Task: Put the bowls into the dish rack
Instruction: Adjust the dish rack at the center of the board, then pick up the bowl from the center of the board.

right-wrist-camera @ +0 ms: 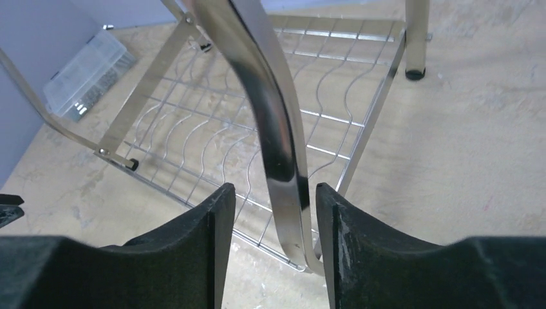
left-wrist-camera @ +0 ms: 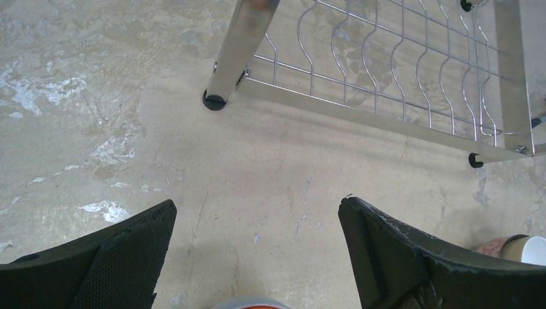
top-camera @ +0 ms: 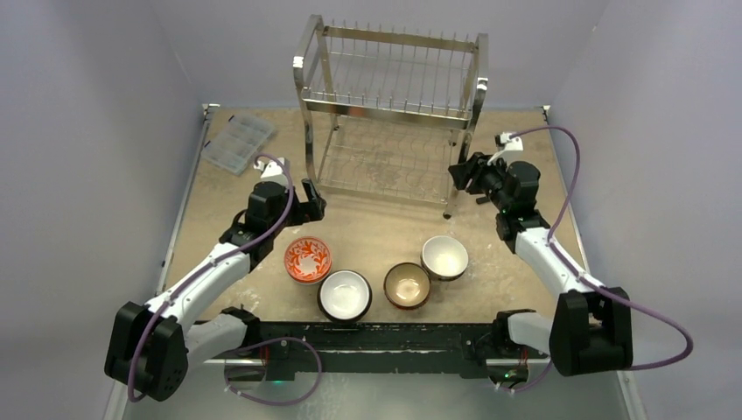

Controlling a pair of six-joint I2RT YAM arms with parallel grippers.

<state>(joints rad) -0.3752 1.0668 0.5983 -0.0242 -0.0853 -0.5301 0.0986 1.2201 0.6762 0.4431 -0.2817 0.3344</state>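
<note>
Upper centre of the top view, dish rack point(top-camera: 389, 105): we see it standing on its legs at the far part of the table point(top-camera: 376, 232).
Orange-red bowl point(top-camera: 307, 259): lower centre, upright on the table in front of the rack, leftmost of four.
Dark-rimmed bowl point(top-camera: 344, 294): white inside, just below and right of the orange-red one.
Brown bowl point(top-camera: 407, 285): next along to the right.
White bowl point(top-camera: 444, 256): just above and right of the brown one.
Right tool point(top-camera: 457, 175): its fingers stand apart on either side of the rack's front upright at frame right. The wrist view shows a gap between the post and one finger, and we cannot tell whether the other touches.
Left tool point(top-camera: 311, 199): spread wide and holding nothing, over the table just before the rack's front leg at frame left.
Clear box point(top-camera: 238, 142): upper left, on the table, well apart from the bowls.
</note>
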